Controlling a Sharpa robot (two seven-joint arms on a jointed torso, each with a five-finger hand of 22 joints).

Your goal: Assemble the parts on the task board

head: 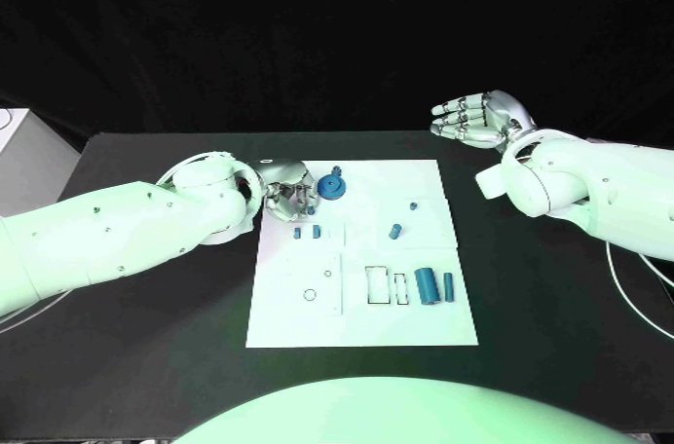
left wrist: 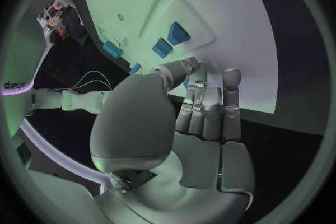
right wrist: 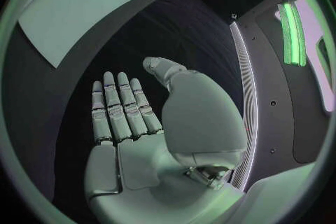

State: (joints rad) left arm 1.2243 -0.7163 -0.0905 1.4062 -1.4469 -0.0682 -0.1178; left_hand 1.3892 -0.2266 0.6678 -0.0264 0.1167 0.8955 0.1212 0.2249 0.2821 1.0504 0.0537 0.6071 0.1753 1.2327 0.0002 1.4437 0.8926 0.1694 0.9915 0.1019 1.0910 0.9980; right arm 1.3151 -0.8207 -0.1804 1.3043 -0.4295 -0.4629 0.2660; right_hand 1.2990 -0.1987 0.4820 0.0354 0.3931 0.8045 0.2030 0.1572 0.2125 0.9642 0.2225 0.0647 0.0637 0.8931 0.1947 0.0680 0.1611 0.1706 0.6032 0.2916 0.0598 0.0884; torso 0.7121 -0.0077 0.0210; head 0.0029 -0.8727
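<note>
A: Board position?

B: White task board lies mid-table on the black table. The parts sit mostly on its far half. A blue gear lies near the far edge, just beside the left hand.

A: Other parts?

B: Two small blue pins side by side near the board's left side. A short blue peg toward the middle, and a tiny blue piece beyond it. Two blue cylinders lie side by side on the right part, next to a rectangular outline.

A: Left hand?

B: Left hand is over the board's far left corner, fingers pointing down toward the surface next to the gear. From the left wrist view the fingers are bent, one apart from the others; nothing seen between them. The hand is not touching the gear.

A: Right hand?

B: Right hand is raised past the board's far right corner, well apart from the parts. Palm open, fingers extended, holding nothing.
</note>
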